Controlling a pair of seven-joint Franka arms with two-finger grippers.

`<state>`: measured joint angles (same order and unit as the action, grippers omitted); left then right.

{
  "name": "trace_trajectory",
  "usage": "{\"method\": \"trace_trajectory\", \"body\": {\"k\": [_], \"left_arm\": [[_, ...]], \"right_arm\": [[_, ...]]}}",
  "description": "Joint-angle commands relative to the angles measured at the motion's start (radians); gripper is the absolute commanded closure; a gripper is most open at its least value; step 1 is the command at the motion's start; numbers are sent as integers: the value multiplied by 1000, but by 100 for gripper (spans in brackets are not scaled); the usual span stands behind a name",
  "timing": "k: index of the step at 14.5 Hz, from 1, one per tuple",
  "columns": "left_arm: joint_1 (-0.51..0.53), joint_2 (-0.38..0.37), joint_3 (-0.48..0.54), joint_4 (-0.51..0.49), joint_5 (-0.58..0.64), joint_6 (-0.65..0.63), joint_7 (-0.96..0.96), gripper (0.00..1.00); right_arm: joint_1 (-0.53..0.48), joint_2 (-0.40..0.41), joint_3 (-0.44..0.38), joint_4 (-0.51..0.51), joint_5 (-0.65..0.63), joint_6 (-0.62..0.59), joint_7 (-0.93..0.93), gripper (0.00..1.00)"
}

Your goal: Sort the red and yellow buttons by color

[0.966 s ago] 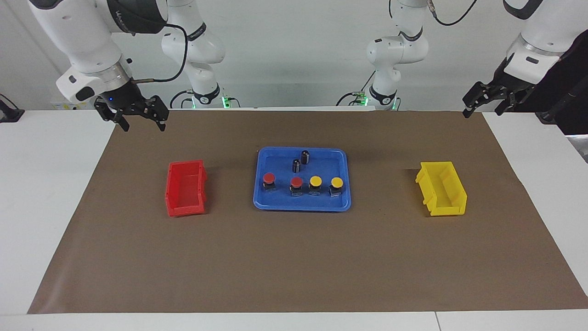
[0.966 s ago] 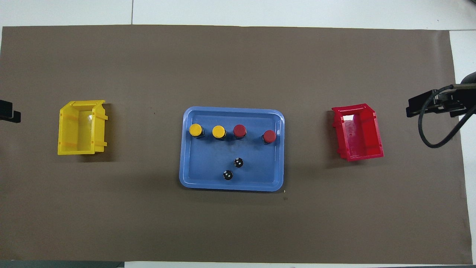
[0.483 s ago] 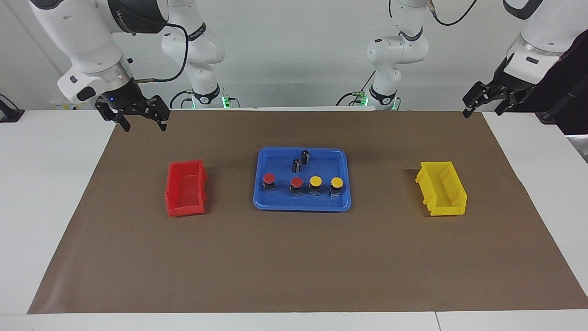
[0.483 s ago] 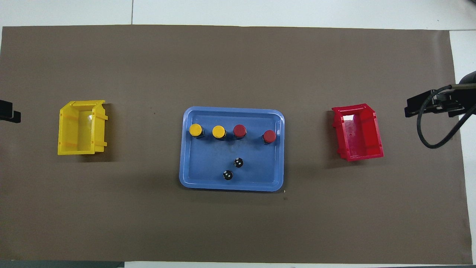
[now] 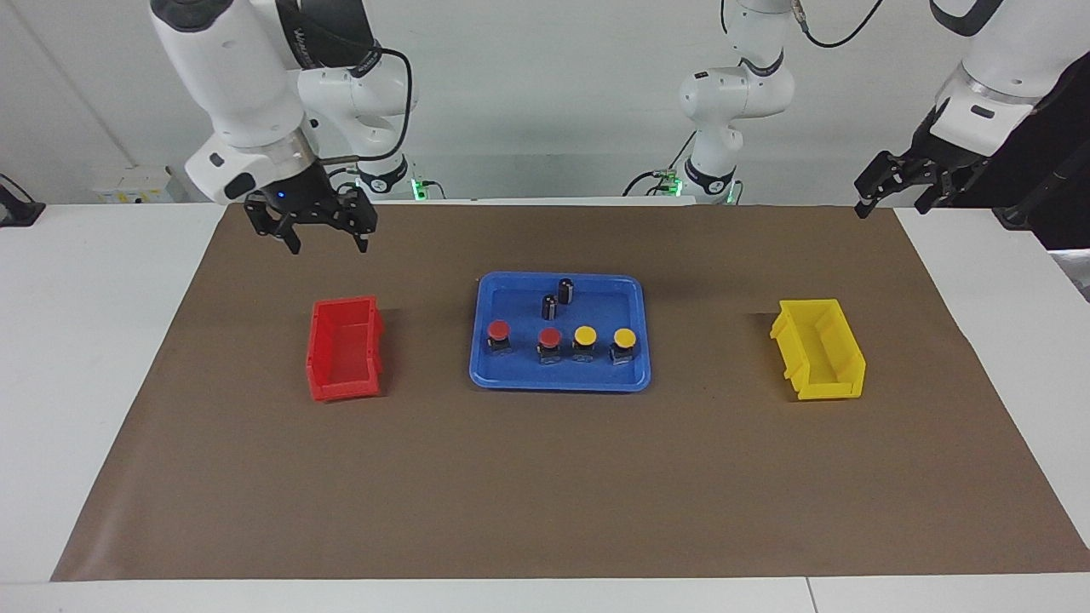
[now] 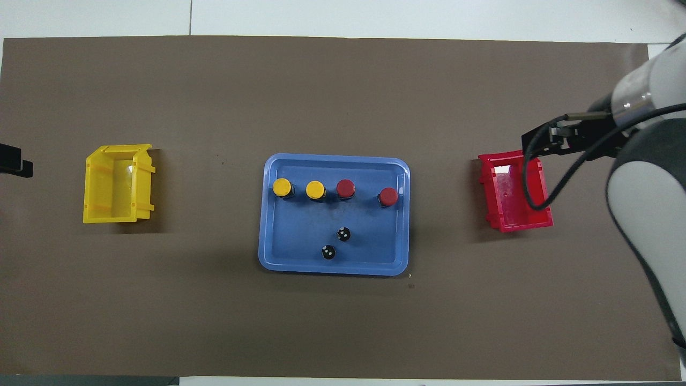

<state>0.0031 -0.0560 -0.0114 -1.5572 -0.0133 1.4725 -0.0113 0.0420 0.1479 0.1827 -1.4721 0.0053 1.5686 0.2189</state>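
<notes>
On the blue tray (image 5: 559, 379), mid-tabletop, all four buttons stand in one row: two red (image 5: 499, 329) (image 5: 549, 338), two yellow (image 5: 584, 335) (image 5: 624, 338), flat round caps on dark blocky bases. Nothing is sorted yet; the red bin (image 5: 344, 349) and yellow bin (image 5: 819, 349) are empty. The right hand (image 5: 322, 244) hangs above the mat near the red bin, fingers apart; the left hand (image 5: 890, 197) waits, fingers apart.

Glossy plastic blue tray (image 5: 485, 375), matt brown paper mat (image 5: 545, 494)
</notes>
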Motion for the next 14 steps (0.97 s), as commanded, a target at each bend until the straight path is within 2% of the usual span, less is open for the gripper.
{"method": "trace_trajectory", "body": {"k": [1, 4, 8, 12, 14], "left_arm": [[-8, -30, 8, -30, -14, -12, 8, 0], [-8, -30, 10, -32, -11, -9, 11, 0], [-9, -31, 8, -29, -11, -12, 7, 0], [-14, -45, 2, -60, -10, -6, 10, 0], [-18, -47, 2, -61, -10, -3, 8, 0]], "right_arm": [[100, 117, 3, 63, -28, 118, 138, 0], [209, 142, 3, -69, -33, 316, 255, 0], [245, 131, 3, -256, -42, 519, 281, 0], [251, 72, 4, -433, -42, 632, 280, 0], [266, 65, 3, -458, -42, 654, 280, 1]]}}
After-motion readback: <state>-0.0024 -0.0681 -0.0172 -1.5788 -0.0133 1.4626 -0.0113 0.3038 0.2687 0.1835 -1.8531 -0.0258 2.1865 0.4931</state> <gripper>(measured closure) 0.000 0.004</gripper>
